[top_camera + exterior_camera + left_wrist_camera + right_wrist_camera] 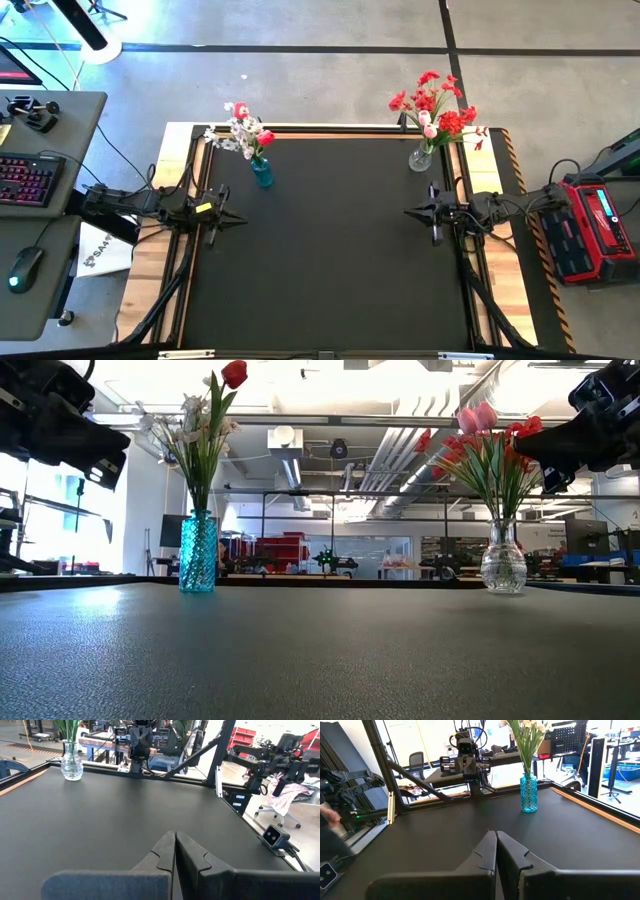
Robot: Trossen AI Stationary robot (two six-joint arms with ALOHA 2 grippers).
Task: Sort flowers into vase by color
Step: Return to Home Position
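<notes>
The wide black-matted table [330,260] carries only two vases, both at its far edge and well apart. No loose stem lies on the mat in any view.

The two dark arms sit drawn back to the table's sides, each pointing inward, level above the mat and near neither vase. That reads as the closing step: the arms going to their rest pose with the sorting done.

The ribbed turquoise glass vase [262,173] stands upright at the far left, and the round clear glass vase [421,158] stands at the far right.

The flowers are all in the vases. The white blossom sprays with a red bud or two [243,130] are in the turquoise one, and the red clustered sprays with pale pink tulips [435,105] are in the clear one. By colour the split looks imperfect, with red in both.

The left tool [232,216] and the right tool [414,211] each have their fingers pressed together on nothing, as each wrist view shows plainly.

The next move calls for no grasp — only a small settling of the joints, keeping well away from the top-heavy bouquets.
</notes>
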